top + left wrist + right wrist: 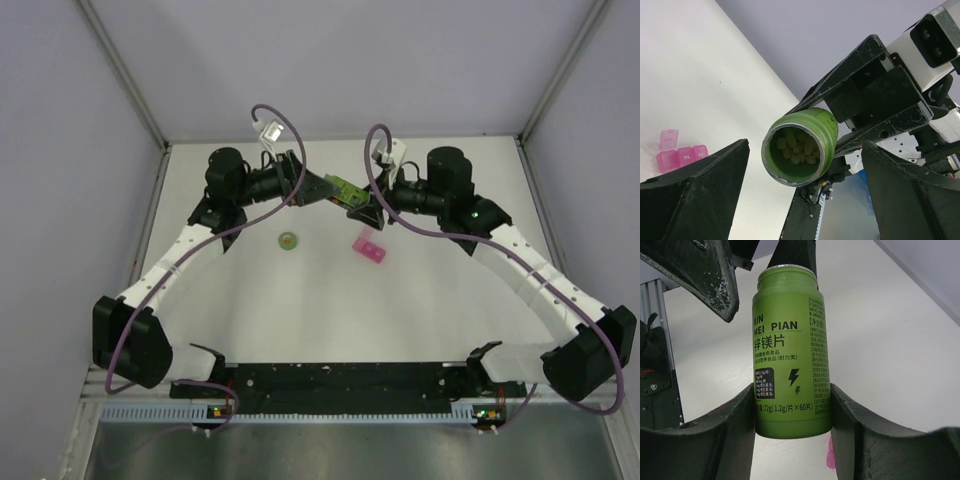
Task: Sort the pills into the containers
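While the right pincer is clamped on the lower body of the green bottle, the label reads "XIN MEI PIAN" and "72g(1.2g/片×60片)". Left pincer: jaws wide apart, flanking the bottle's uncapped mouth, pale pills inside. Pink pill box on table, lower left of the left-wrist frame; green cap lies apart from it

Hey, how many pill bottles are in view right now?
1: the green bottle, uncapped, gripped by the right pincer over the far middle of the table. None else shows.
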Robot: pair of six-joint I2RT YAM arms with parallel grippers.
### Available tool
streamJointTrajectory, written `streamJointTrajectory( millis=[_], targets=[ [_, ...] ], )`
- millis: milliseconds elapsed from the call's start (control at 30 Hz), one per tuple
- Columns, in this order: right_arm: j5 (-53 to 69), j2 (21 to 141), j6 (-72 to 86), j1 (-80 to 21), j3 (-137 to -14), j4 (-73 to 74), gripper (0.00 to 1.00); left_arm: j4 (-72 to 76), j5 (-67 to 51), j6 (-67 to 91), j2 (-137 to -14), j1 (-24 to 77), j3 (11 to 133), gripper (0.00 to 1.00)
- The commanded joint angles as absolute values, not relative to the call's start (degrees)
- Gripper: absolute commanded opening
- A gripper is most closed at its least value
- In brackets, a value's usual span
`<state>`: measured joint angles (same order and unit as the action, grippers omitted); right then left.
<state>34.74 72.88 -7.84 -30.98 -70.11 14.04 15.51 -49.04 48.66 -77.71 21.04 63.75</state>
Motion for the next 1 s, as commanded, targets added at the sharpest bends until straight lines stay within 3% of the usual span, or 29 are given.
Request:
streamJointTrajectory(
  millis=[0,300,500,967],
  targets=[
    [34.9,69.4,-6.8,-29.7,-70.7,10.1,0.00,13.2,-49.9,42.8,-74.9,20.3,67.2,0.99],
    [33.5,65.1,-6.2,-26.6,-68.2,9.7,0.00,8.3,-52.1,31.9,-74.0,16.3,70.0,0.99],
    [33.0,62.4,-6.1,-23.6,-66.6,9.1,0.00,-2.8,-54.0,14.1,-76.5,16.3,72.6,0.99],
    [32.3,58.8,-5.3,-18.3,-64.4,7.5,0.00,-4.3,-38.5,0.5,-96.7,25.9,76.3,0.94]
  ],
)
